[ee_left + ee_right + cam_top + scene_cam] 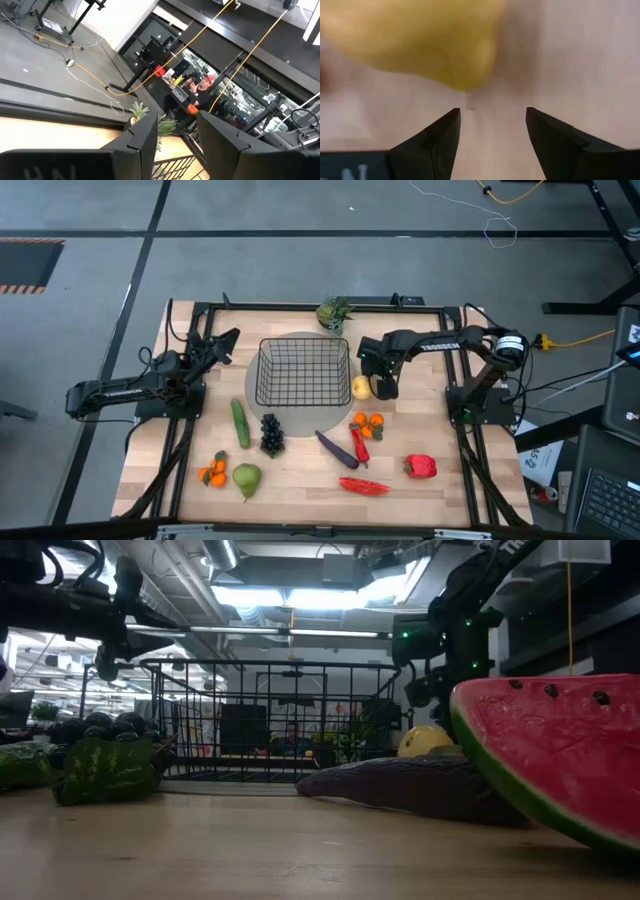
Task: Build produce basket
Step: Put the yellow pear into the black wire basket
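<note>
The black wire basket (262,370) stands on a grey round mat at the table's middle. A yellow pear (361,387) lies on the wood just right of the basket. My right gripper (383,388) hangs open beside the pear, pointing down. In the right wrist view the pear (420,40) lies just past the open fingers (492,130) and bare wood shows between them. My left gripper (228,340) waits open at the table's left, off the wood, pointing toward the basket. Other produce lies near the front: a cucumber (240,423), grapes (271,434), an eggplant (337,449), a green pear (246,478).
A leafy green bunch (334,312) lies at the far edge behind the basket. An orange cluster (367,421) and a chili (359,444) lie just nearer than the right gripper. A red pepper (420,467), a watermelon slice (364,486) and another orange cluster (212,472) lie near the front.
</note>
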Controlling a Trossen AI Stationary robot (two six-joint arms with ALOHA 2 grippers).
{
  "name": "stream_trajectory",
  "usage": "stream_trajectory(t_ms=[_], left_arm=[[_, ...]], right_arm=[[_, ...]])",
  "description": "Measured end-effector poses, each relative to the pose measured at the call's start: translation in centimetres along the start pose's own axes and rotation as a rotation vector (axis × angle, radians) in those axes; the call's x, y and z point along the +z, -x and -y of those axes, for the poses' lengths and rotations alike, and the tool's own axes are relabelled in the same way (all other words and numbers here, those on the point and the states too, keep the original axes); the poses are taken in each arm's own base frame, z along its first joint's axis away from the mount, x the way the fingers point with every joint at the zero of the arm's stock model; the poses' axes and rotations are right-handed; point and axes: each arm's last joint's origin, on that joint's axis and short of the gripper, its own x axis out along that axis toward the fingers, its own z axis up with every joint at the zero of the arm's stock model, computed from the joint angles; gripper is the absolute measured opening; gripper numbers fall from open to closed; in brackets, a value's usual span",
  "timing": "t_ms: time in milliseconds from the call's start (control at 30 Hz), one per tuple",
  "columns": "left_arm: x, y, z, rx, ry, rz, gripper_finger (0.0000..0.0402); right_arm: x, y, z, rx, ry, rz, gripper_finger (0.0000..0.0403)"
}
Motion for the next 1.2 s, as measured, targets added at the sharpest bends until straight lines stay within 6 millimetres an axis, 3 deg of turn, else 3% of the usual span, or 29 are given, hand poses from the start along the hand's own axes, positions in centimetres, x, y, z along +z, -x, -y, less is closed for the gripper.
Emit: stream_trajectory(t_ms=[233, 733, 1033, 1200], left_arm=[[0.0, 0.0, 0.0, -0.002, 0.005, 0.003, 0.0133], [0.0, 0.0, 0.0, -0.003, 0.030, 0.004, 0.0133], [0.1, 0.0, 0.0, -0.003, 0.030, 0.004, 0.0133], [0.0, 0.0, 0.0, -0.003, 0.029, 0.004, 0.0133]], right_arm=[[1.2, 0.0, -1.5, -0.035, 0.065, 0.075, 0.0228], [2.0, 0.0, -2.3, 0.006, 0.091, 0.158, 0.0228], [2.6, -2.1, -2.9, -0.038, 0.072, 0.102, 0.0228], [2.7, -2.2, -3.1, -0.036, 0.028, 0.098, 0.0216]])
